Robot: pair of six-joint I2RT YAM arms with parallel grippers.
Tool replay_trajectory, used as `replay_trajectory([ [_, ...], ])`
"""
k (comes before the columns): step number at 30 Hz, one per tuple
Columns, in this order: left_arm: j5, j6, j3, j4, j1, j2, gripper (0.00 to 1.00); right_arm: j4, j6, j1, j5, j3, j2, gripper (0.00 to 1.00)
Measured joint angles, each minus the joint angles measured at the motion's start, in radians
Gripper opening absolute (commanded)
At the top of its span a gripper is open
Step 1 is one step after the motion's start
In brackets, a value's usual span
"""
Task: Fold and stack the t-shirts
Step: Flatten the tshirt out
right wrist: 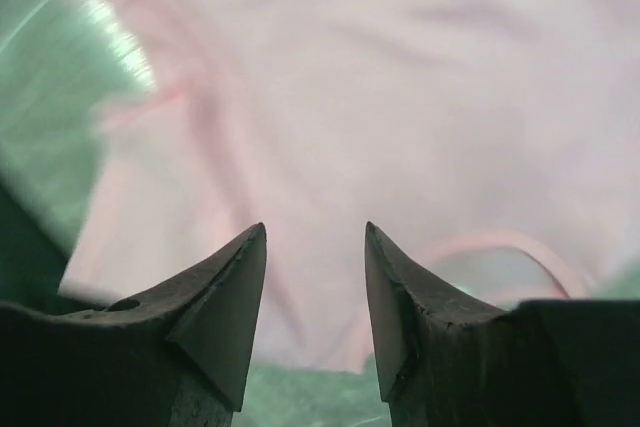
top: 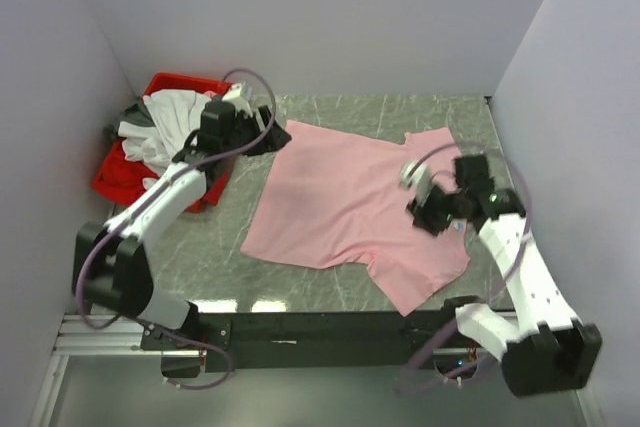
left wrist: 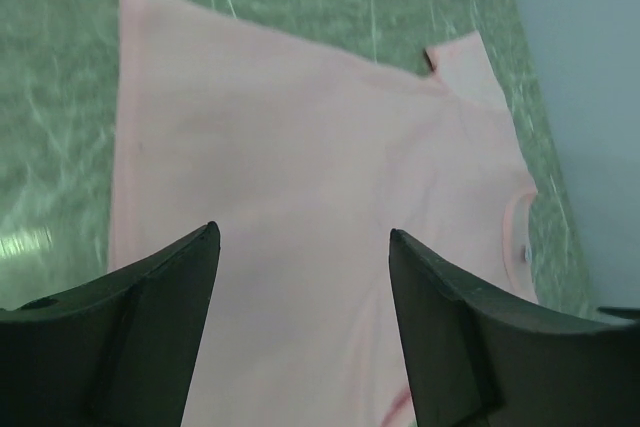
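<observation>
Top external view had the pink t-shirt (top: 345, 197) lying flat mid-way across the counter (top: 400, 112), unfolded. Left gripper (top: 265, 137) hung spread near the far-left corner, right gripper (top: 425, 209) parted, empty, over the shirt by the right edge. Next, I'd judge: pinch an edge, fold across.

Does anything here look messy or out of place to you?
Nothing looks damaged. The pink t-shirt lies flat but skewed across the table, not yet folded. The white and grey shirts sit in a crumpled heap, spilling over the rim of the red bin.
</observation>
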Motion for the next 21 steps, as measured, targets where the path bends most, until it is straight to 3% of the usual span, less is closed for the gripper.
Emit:
replay_trajectory([
  [4,0.059,-0.009,0.179,0.042,0.074,0.230,0.72,0.215,0.226,-0.285,-0.055,0.196,0.275,0.50],
  [6,0.082,-0.011,0.258,0.047,0.107,0.346,0.71,0.325,0.321,-0.342,-0.058,0.264,0.428,0.50],
  [10,0.130,-0.010,0.439,0.025,0.149,0.579,0.72,0.419,0.501,-0.362,-0.027,0.362,0.672,0.50],
  [15,0.179,-0.010,0.652,-0.024,0.156,0.798,0.72,0.464,0.688,-0.362,0.083,0.613,0.938,0.48],
  [21,0.192,-0.011,0.862,-0.089,0.157,0.960,0.66,0.478,0.781,-0.384,0.140,0.776,1.078,0.48],
])
